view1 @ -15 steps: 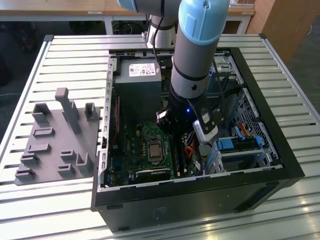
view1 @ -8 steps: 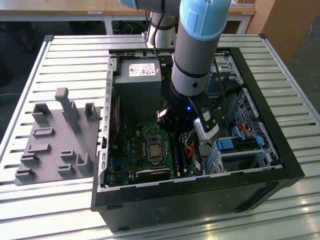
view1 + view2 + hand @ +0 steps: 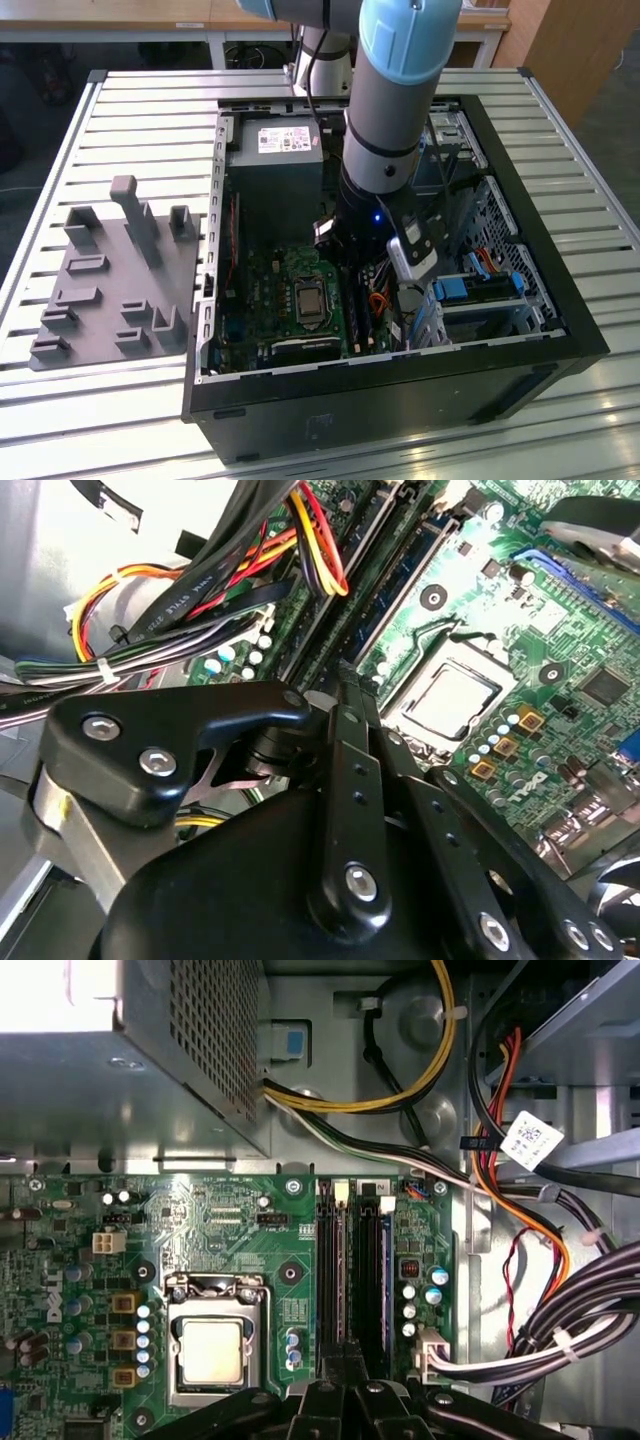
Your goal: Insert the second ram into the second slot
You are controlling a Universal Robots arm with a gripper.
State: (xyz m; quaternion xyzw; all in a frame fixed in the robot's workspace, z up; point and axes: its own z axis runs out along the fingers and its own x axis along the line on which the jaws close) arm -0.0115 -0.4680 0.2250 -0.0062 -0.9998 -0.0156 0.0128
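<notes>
My black claw point(image 3: 345, 1358) reaches down inside the open black computer case point(image 3: 400, 400). In both wrist views its fingertips point(image 3: 342, 685) look pressed together over the near end of the long dark memory slots point(image 3: 332, 1260); I cannot tell whether they pinch anything. The long, thin blue circuit-board stick point(image 3: 385, 1280) shows edge-on, standing in the slot farther from the silver square processor point(image 3: 212, 1350) on the green motherboard point(image 3: 230, 1220). Beyond lie bundled black cables point(image 3: 590, 1290) and the grey metal power supply box point(image 3: 130, 1080). A grey plastic holder plate point(image 3: 110, 280) sits on the slatted metal worktop point(image 3: 130, 110).
</notes>
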